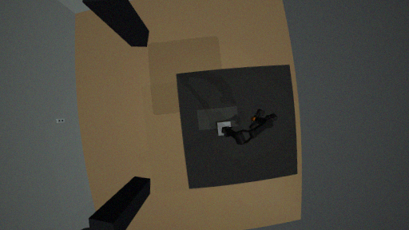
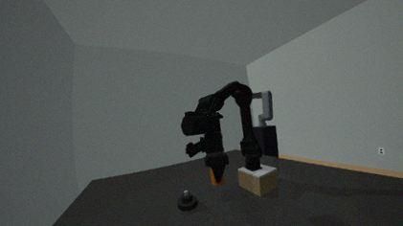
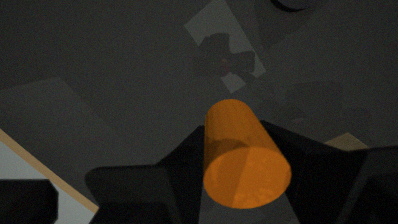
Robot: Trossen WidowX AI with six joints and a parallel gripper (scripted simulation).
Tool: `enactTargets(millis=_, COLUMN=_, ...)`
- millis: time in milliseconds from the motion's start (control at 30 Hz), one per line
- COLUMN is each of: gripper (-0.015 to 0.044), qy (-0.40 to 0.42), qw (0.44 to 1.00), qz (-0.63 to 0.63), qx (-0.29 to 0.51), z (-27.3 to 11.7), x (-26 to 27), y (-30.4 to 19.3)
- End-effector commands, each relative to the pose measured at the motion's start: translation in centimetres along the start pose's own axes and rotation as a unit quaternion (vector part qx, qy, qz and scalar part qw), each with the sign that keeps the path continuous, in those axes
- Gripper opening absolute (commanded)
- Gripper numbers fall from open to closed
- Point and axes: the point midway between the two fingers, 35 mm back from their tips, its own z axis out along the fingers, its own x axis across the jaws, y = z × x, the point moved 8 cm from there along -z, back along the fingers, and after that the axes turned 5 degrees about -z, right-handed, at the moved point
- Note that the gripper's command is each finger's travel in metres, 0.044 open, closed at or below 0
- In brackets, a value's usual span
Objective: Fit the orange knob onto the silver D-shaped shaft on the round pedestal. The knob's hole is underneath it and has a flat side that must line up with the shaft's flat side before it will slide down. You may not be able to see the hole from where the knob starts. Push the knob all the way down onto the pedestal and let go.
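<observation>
A black robot arm [image 1: 261, 128] [image 2: 246, 119], mounted on a pale-topped block [image 1: 220, 129] [image 2: 252, 181], holds an orange knob [image 1: 254, 119] [image 2: 214, 179] [image 3: 245, 170] above a dark tabletop [image 1: 240, 168] [image 2: 134, 222]. The gripper [image 2: 217, 176] [image 3: 230, 128] is partly open, its fingers closed against opposite sides of the knob. In the exterior view, the knob hangs between the block and a round pedestal [image 2: 187, 203], apart from both, its lower end showing below the fingers. A short silver shaft [image 2: 186, 192] stands upright on the pedestal, with nothing fitted over it. The wrist view shows the knob's smooth, round end nearest the camera; its underside is hidden. In the dim light, the shaft's flat side cannot be clearly made out.
</observation>
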Motion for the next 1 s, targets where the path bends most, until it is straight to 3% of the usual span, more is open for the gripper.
enactTargets(millis=0, gripper=0.0, qy=0.054, qw=0.999, qz=-0.002, qx=-0.008, z=-1.1, x=-0.9, y=-0.1)
enactTargets(millis=967, gripper=0.0, qy=0.354, qw=0.935, qz=-0.003, qx=-0.033, z=-5.3, x=-6.3, y=-0.9)
